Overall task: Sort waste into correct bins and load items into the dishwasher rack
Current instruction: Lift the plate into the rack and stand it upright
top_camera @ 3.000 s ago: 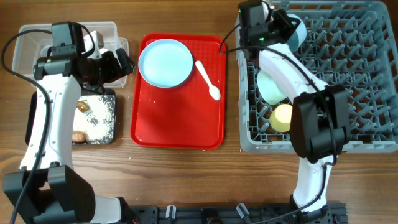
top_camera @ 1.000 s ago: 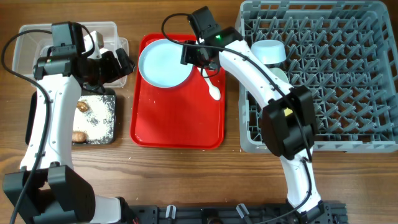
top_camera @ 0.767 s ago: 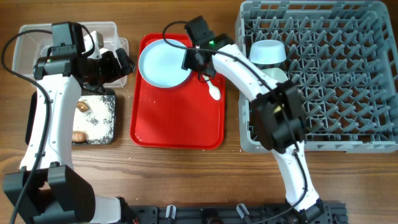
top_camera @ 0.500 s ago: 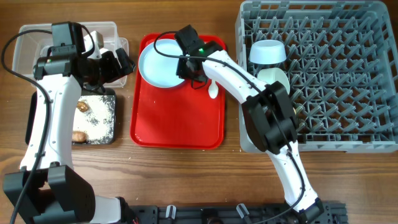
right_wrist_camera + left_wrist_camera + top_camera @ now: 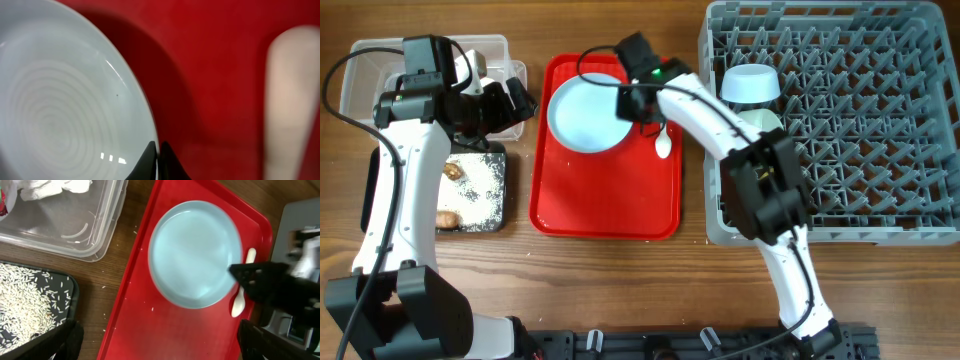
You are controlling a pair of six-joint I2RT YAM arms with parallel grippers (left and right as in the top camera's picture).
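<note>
Risk: right tool [image 5: 156,159] clamped on thin rim of round light blue plate [image 5: 585,115], upper middle; shallow bite, may slip on lift. Left tool [image 5: 520,100] open, empty.

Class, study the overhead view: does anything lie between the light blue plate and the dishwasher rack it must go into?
Yes. The white spoon lies on the red tray between the light blue plate and the dishwasher rack, and the rack's raised left wall must be cleared.
</note>
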